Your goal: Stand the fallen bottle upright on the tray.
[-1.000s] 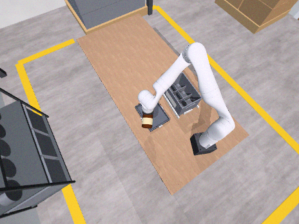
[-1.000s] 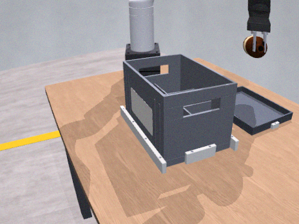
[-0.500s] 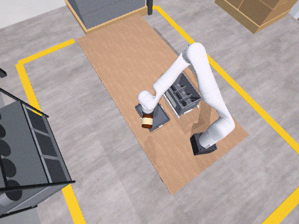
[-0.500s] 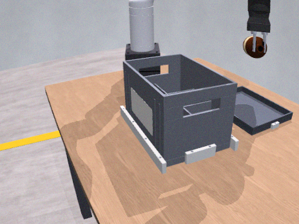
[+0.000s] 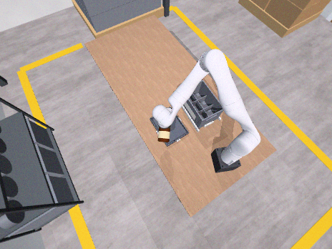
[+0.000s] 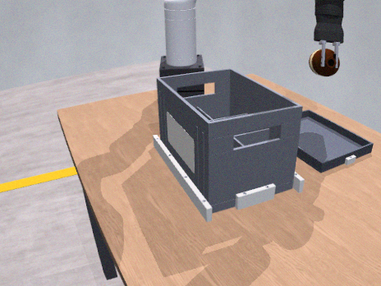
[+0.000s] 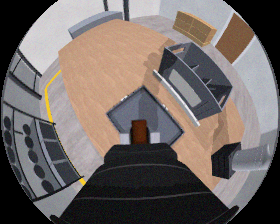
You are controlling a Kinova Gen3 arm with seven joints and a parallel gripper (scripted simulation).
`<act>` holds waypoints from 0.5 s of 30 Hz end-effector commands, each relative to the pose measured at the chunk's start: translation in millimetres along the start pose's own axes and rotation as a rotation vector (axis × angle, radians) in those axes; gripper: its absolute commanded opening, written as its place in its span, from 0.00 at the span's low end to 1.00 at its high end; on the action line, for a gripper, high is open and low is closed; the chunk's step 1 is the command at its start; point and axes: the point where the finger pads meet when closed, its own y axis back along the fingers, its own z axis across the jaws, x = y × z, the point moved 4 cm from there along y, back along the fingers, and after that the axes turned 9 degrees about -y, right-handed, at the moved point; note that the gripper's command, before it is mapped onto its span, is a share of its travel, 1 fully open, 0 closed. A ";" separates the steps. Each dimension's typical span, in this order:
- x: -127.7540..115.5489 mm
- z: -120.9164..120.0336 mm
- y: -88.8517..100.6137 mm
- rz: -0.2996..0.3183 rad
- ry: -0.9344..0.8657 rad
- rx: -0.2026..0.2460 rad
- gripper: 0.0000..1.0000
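My gripper (image 6: 329, 64) is shut on the brown bottle (image 6: 326, 62) and holds it lying on its side, high in the air. In the top view the bottle (image 5: 164, 135) shows a cream label and hangs over the dark tray (image 5: 172, 129). In the exterior view the tray (image 6: 328, 140) lies flat on the table, far below the bottle, to the right of the crate (image 6: 230, 132). In the wrist view the bottle (image 7: 139, 131) sticks out past the gripper body, with the tray (image 7: 144, 117) beneath it.
The dark grey crate (image 5: 203, 106) with inner dividers sits between white stop blocks (image 6: 181, 173) next to the tray. The arm's base (image 5: 225, 159) stands at the table's end. Shelving (image 5: 32, 162) and boxes (image 5: 286, 1) stand off the table.
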 end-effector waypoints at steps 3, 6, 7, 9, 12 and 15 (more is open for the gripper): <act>-3.9 -0.6 2.8 0.046 0.008 0.013 0.00; -4.1 -0.6 2.9 0.052 0.008 0.015 0.00; -4.4 -0.6 3.0 0.059 0.008 0.016 0.00; -4.9 -0.6 3.2 0.071 0.008 0.019 0.00; -5.5 -0.8 3.6 0.086 0.008 0.024 0.00; -6.0 -0.9 3.9 0.097 0.008 0.027 0.00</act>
